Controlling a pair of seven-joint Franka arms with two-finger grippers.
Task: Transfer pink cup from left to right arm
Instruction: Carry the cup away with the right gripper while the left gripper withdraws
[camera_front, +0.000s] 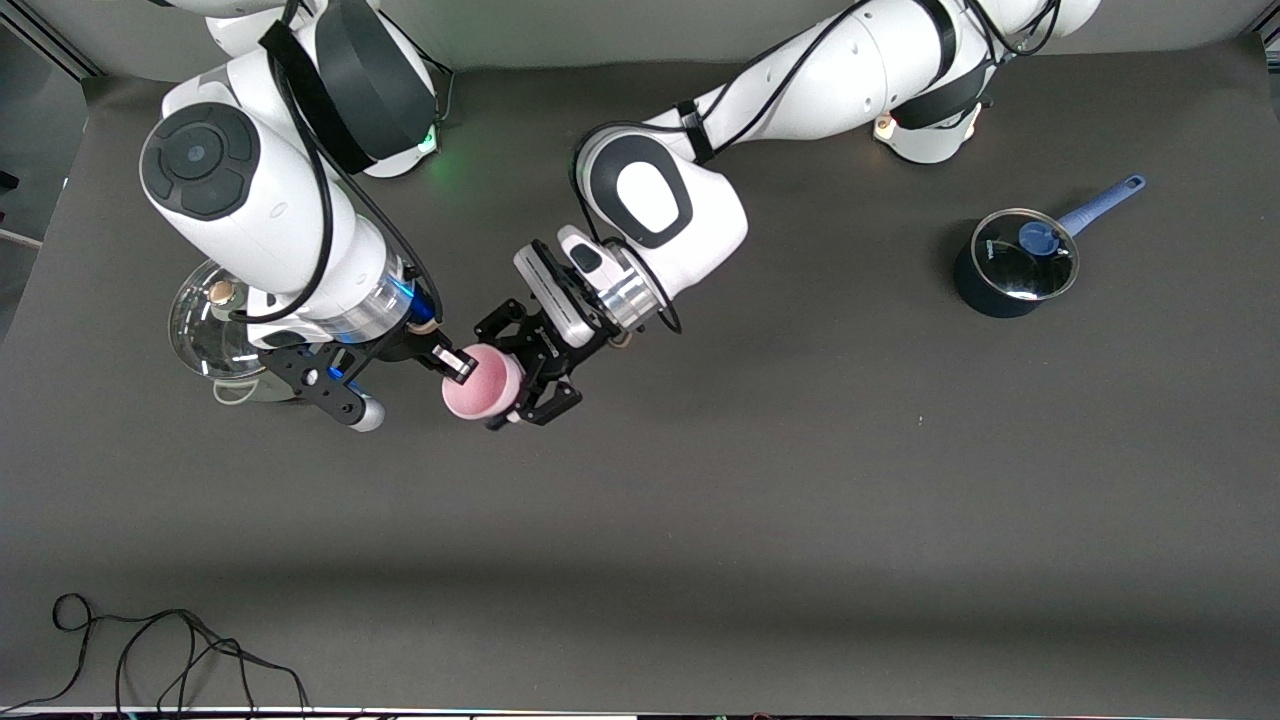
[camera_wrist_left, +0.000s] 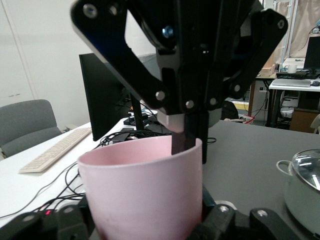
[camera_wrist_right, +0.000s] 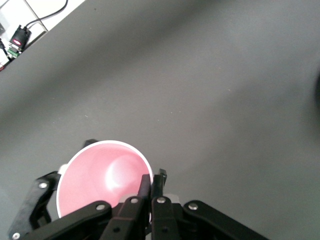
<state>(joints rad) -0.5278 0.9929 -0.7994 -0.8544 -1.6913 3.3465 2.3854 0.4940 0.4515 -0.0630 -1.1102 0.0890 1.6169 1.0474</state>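
Note:
The pink cup hangs upright in the air over the table toward the right arm's end. My right gripper comes at it from above and is shut on its rim. In the right wrist view one of its fingers is inside the pink cup and the other outside. My left gripper reaches in level from the side. Its fingers stand open on either side of the cup's lower body. In the left wrist view the pink cup fills the space between them, below the right gripper.
A steel pot with a glass lid stands under the right arm, close to the cup. A dark blue saucepan with a glass lid and blue handle sits on the left arm's side of the table. A black cable lies along the table's front edge.

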